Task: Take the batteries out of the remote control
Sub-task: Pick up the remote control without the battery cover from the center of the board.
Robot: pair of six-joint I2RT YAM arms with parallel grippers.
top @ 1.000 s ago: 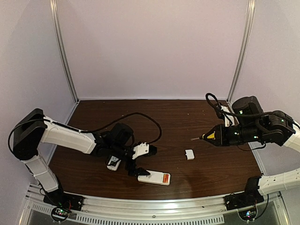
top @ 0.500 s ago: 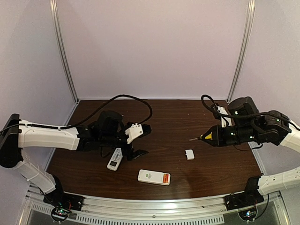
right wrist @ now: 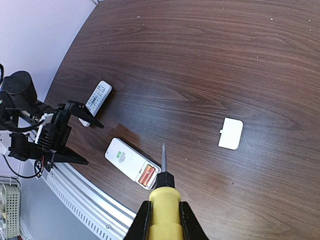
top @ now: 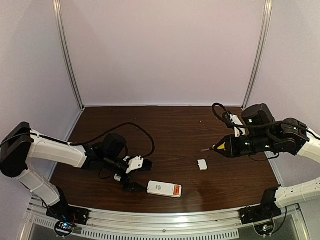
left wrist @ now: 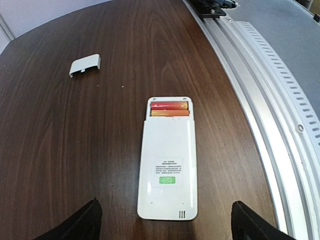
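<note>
The left gripper point(top: 135, 174) is spread wide, its two black fingers far apart and nothing between them. It sits low over the dark brown wooden table point(top: 180, 125), at one short end of a white rectangular plastic remote control point(left wrist: 167, 170). In the left wrist view the remote lies lengthwise just ahead of the two black fingertips point(left wrist: 90, 222), back side up and not touched by either. Its compartment at the far end is uncovered, and two slim orange-red cylindrical batteries point(left wrist: 170, 108) lie in it side by side, across the remote's width. A smaller white remote with buttons point(right wrist: 98, 97) lies just beside the left gripper, partly hidden under the wrist in the top view. The right gripper point(right wrist: 165, 222) is clamped tight on the handle of a yellow-handled screwdriver point(top: 220, 146). The thin metal shaft points left and is held in the air well apart from the remote. A small white rectangular plastic cover point(top: 202, 164) lies flat on the table between the screwdriver's tip and the remote, touching neither.
</note>
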